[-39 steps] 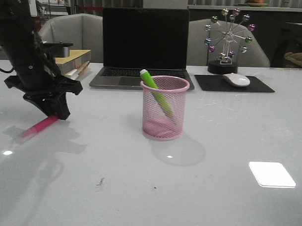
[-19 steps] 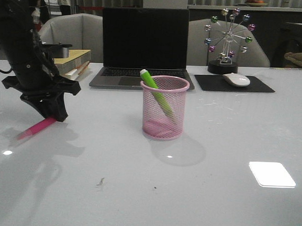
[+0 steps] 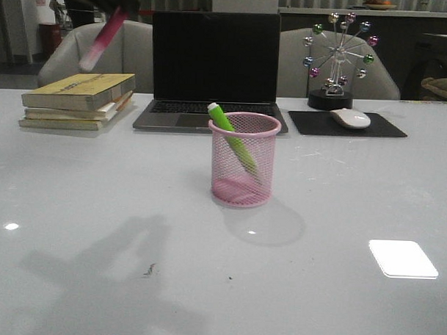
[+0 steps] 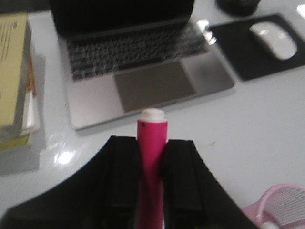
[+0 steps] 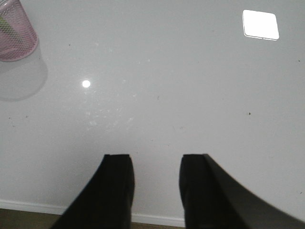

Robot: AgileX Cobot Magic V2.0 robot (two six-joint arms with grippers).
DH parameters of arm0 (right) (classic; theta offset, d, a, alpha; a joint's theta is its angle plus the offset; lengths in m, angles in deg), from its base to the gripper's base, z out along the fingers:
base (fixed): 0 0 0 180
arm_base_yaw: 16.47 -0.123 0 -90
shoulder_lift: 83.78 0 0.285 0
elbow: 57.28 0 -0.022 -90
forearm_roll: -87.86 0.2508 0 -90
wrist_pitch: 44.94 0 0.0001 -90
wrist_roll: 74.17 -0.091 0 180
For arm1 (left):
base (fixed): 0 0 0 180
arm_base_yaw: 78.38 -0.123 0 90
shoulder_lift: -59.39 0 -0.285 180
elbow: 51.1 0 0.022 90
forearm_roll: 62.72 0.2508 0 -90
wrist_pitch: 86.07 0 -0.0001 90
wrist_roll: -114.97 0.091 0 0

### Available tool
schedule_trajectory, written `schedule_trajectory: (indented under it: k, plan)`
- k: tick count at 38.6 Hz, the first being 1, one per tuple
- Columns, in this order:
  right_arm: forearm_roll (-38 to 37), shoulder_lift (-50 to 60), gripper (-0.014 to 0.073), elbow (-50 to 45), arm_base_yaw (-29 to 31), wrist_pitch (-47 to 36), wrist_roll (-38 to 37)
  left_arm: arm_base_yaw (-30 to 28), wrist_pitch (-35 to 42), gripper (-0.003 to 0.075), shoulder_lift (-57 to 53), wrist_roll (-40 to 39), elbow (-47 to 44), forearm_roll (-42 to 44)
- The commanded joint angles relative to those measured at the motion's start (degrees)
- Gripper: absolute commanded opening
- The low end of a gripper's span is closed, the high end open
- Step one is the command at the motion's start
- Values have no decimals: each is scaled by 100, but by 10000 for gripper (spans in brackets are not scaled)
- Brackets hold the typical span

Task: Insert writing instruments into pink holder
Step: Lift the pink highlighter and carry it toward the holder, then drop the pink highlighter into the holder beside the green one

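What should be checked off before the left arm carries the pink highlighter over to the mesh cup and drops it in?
1. Grip: the left gripper is shut on the pink highlighter, which sits centred between the fingers. Ok.
2. Height: the highlighter hangs well above the table. Ok.
3. Room in the pink holder: only the green highlighter leans inside, against the rim on the robot's left. Ok.
4. Holder upright on the table. Ok.
5. Right gripper open, empty, away from the holder. Ok.
6. Which end of the highlighter enters first: cannot tell.
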Motion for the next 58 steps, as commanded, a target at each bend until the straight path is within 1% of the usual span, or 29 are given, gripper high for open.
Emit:
schedule_trajectory:
  k: [1,3,6,12,13,17,19,22,24,30,42,45,46,48,50,52,54,58]
  plan:
    - [-132,3,372,157,33,-345,-6,447,890,99,-450,15,160,-147]
    - [-132,3,372,157,33,-345,-6,667,1153,99,-463,15,160,-195]
    - [-132,3,372,157,33,-345,-6,1006,1749,99,-463,15,102,-216]
    - [-131,3,372,157,33,-288,-6,1592,3515,99,-451,15,-427,-539]
    - [-131,3,372,157,33,-272,-6,1654,3641,99,-451,15,-525,-610]
    - [-131,3,372,157,33,-226,-6,1866,4539,100,-427,-88,-1017,-984]
    - [-131,3,372,157,33,-218,-6,1956,4968,101,-355,-217,-1224,-995]
    - [-131,3,372,157,33,-218,-6,2038,5410,101,-184,-241,-1395,-984]
    - [-159,3,372,157,33,-217,-6,2068,5421,101,-28,-270,-1407,-998]
    - [-368,3,372,157,33,-211,-6,2218,5473,101,426,-805,-1407,-998]
    - [-528,3,372,157,33,-81,-6,2342,5535,110,728,-819,-1407,-988]
    - [-528,3,372,157,33,-98,-6,2342,5546,161,728,-819,-1407,-975]
    - [-534,3,372,157,33,-105,-6,2342,5546,190,728,-819,-1407,-975]
    - [-540,3,372,157,33,-105,-6,2342,5546,285,728,-819,-1407,-975]
    - [-545,3,372,157,33,-105,-6,2342,5546,353,728,-819,-1407,-975]
    - [-569,3,372,157,33,-105,-6,2342,5546,402,728,-819,-1407,-975]
    - [-590,3,372,157,33,-100,-6,2342,5499,419,692,-819,-1407,-975]
    - [-601,3,372,157,33,-87,-6,2278,5084,404,505,-773,-1407,-726]
